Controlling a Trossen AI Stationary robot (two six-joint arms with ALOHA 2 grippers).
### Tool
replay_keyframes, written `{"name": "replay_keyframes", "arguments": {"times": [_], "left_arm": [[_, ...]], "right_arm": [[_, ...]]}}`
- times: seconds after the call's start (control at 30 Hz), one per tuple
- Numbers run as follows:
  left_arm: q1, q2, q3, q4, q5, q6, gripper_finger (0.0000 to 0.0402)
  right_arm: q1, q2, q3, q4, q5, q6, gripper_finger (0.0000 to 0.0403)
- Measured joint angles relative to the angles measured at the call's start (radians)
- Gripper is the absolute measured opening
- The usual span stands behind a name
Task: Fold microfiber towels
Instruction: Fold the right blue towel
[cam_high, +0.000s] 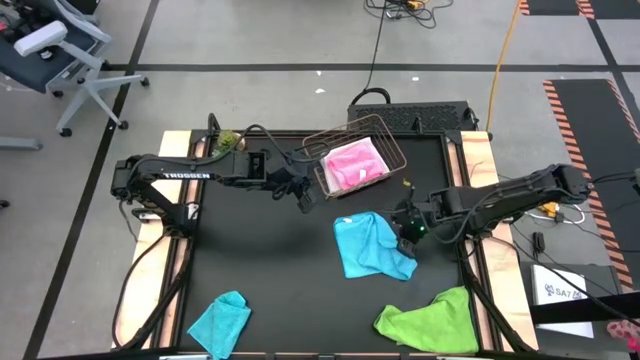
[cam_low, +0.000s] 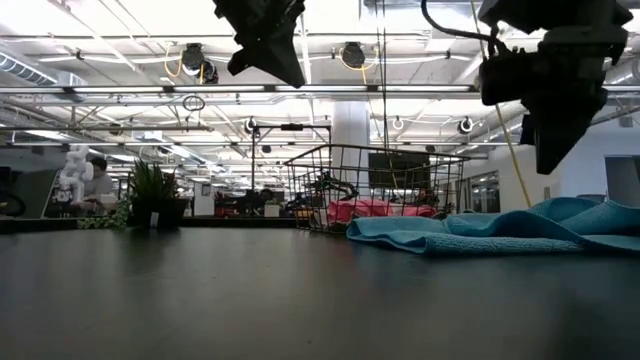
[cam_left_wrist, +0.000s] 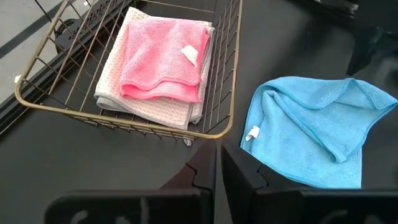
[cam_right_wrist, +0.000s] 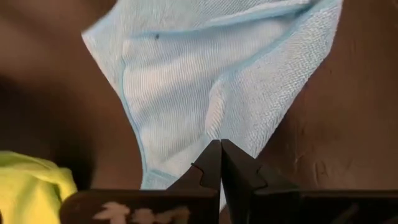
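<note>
Just below the closed jaws of the right gripper lies the sky blue towel, loosely crumpled on the black table; the right wrist view shows the two dark fingers pressed tip to tip over the cloth's hemmed edge, but whether any fabric is pinched between them cannot be told. In the high view this gripper sits at the right-hand edge of the same towel, and in the low view it hangs just above the rumpled blue folds. Off to one side of these jaws a corner of the lime green towel shows; from above it lies in a heap near the table's front edge. The left gripper has its fingers nearly together with only a thin slit between them, and holds nothing. Just ahead of its jaws stands the wire basket, holding the folded hot pink towel on top of the folded white towel; beside the basket, ahead of the same jaws, the sky blue towel spreads with a small white tag at its edge. The teal towel lies well apart from both grippers. A small green plant stands behind the left arm.
</note>
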Motion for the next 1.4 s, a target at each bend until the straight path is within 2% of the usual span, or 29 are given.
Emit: {"name": "replay_keyframes", "arguments": {"times": [0.1,0.33,0.67,0.8,0.97,1.2,1.4], "left_arm": [[0.000,0.000,0.000,0.000,0.000,-0.001,0.0026],[0.000,0.000,0.000,-0.001,0.000,-0.002,0.0026],[0.000,0.000,0.000,-0.001,0.000,-0.007,0.0026],[0.000,0.000,0.000,-0.001,0.000,-0.008,0.0026],[0.000,0.000,0.000,-0.022,0.000,-0.047,0.0026],[-0.015,0.027,0.000,-0.109,0.000,-0.240,0.0026],[-0.064,0.136,0.001,0.013,0.069,-0.317,0.0026]], "right_arm": [[0.007,0.027,0.009,-0.021,-0.006,-0.040,0.0000],[0.007,0.099,0.010,-0.018,-0.107,-0.142,0.0010],[0.006,0.127,0.010,0.035,-0.107,-0.185,0.0115],[0.006,0.130,0.010,0.071,-0.094,-0.230,0.0140],[0.006,0.168,0.010,0.081,-0.051,-0.264,0.0145],[0.006,0.231,0.010,0.090,-0.054,-0.292,0.0144],[0.002,0.234,0.010,0.127,-0.053,-0.293,0.0142]]}}
